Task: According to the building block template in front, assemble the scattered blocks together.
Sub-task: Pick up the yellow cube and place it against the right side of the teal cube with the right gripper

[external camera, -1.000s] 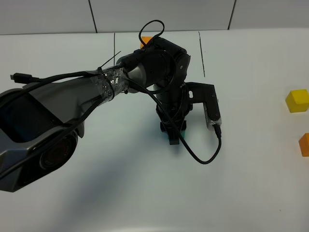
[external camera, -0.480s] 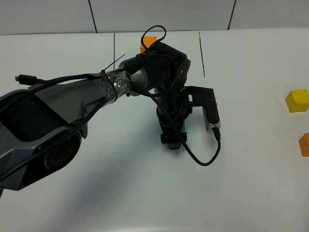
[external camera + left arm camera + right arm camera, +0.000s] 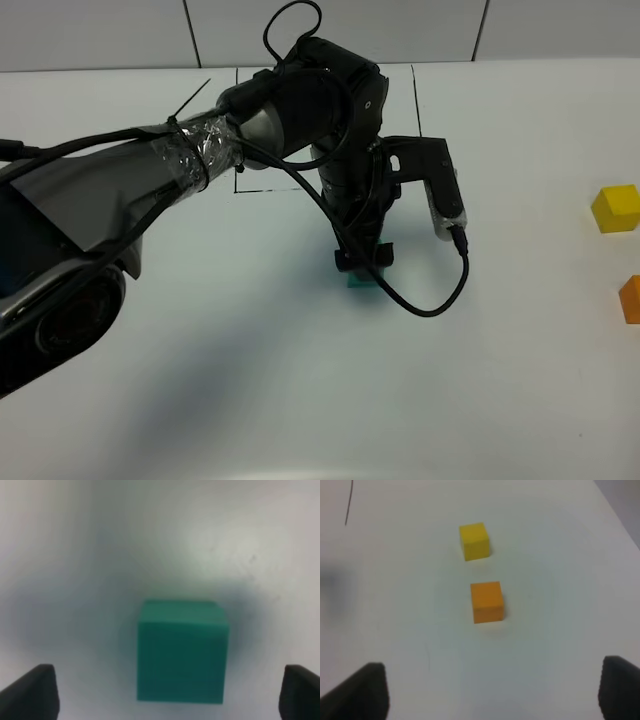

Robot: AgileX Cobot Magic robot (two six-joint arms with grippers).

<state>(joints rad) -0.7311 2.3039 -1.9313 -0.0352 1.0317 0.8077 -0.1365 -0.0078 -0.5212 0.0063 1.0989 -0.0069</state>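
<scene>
Where the left pincer (image 3: 165, 695) is held with its tips wide apart, a plain matte teal cube (image 3: 182, 652) is seen resting on the white tabletop (image 3: 75, 555) between them, touched by neither. From the high camera only a sliver of it is shown beneath the pincer. A yellow cube (image 3: 474, 540) and an orange cube (image 3: 487, 602) are set near each other, well apart from the teal one; the orange is cut by the picture's edge. The right pincer (image 3: 492, 692) is spread open, nothing gripped, only blurred tips shown. Black lines (image 3: 240, 190) are partly covered by the left arm (image 3: 150, 190).
</scene>
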